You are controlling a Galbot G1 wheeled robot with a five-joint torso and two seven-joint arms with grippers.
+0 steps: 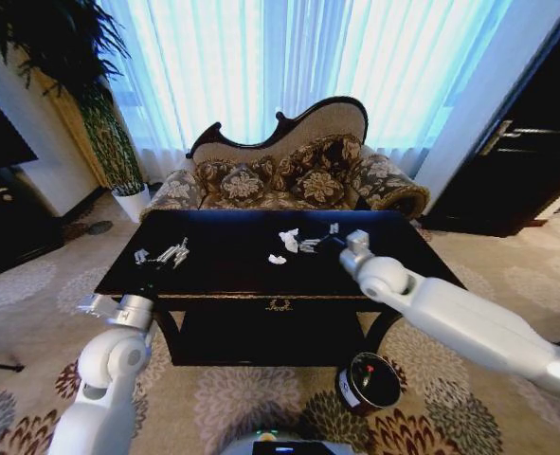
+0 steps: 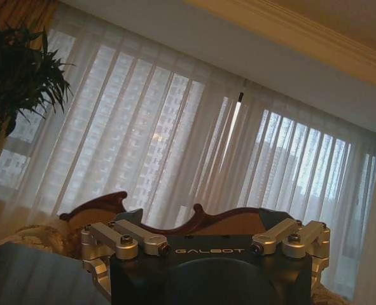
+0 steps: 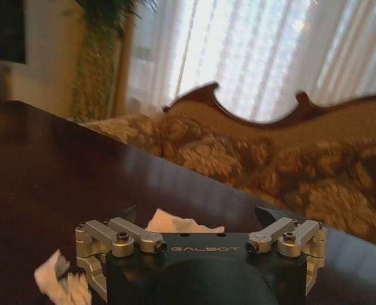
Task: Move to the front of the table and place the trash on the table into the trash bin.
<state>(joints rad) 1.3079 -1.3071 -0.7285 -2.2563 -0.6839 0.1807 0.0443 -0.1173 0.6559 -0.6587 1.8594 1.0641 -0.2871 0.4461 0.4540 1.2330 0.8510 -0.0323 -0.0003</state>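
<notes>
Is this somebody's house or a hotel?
Likely a fancy living room or hotel lounge; I can't tell which. It has an ornate patterned sofa, sheer curtains across big windows, a dark glossy table and floral carpet.

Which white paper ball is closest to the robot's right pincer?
The bigger crumpled white paper wad farther back on the glossy dark wooden table sits just beside the right pincer. The smaller white wad lies nearer the table's front edge, farther off.

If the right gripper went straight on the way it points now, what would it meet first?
Probably the white paper wad lying on the table just ahead of the right gripper; beyond it, the sofa. Depth is uncertain.
</notes>
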